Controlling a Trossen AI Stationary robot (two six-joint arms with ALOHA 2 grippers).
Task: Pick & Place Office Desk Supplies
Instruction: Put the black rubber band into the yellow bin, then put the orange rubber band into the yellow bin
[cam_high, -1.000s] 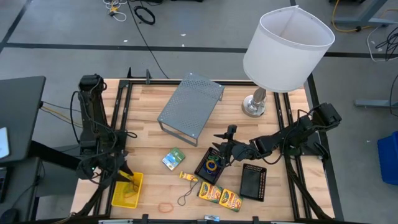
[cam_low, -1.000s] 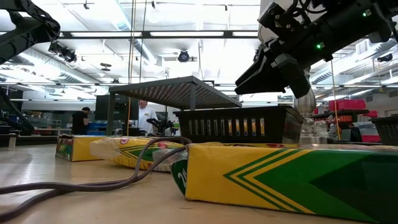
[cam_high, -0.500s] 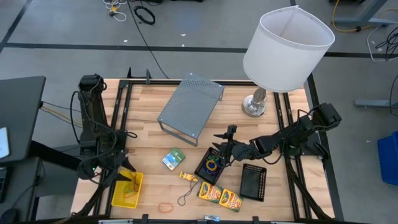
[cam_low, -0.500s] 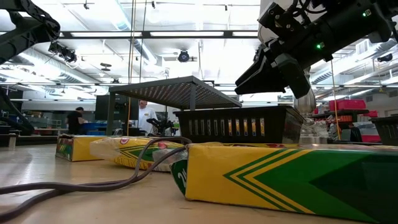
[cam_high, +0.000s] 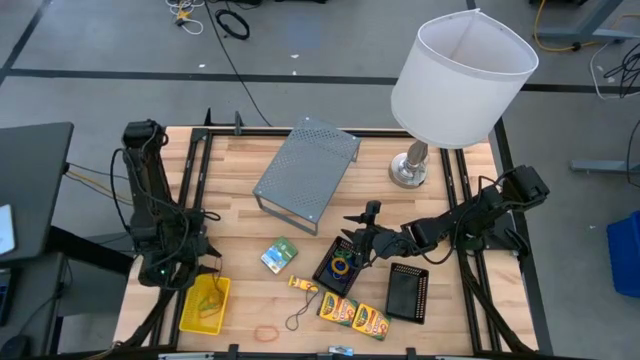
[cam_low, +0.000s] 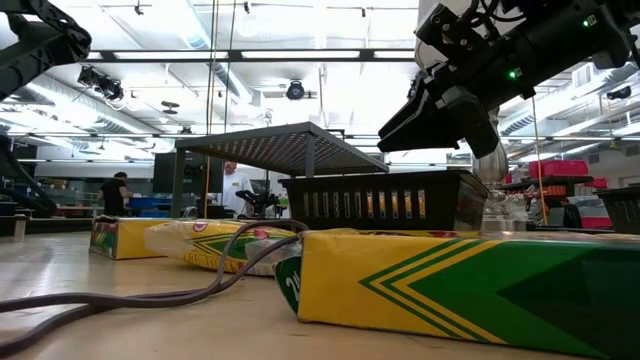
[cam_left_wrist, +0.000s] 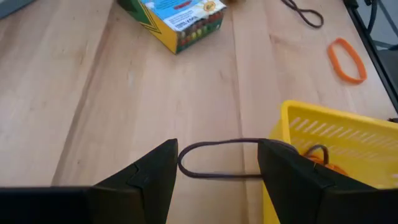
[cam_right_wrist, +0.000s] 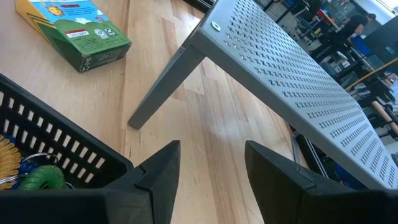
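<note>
Writing on the small green-white packet (cam_left_wrist: 180, 22) is unreadable.

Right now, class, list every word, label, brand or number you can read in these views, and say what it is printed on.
No text here can be read with certainty.
small green-white packet: printed label and a square code, too small to read.
crayon boxes, high view: printing too small to read.
nearest crayon box, low view: green chevrons only; a cut-off mark at its edge, unreadable.
</note>
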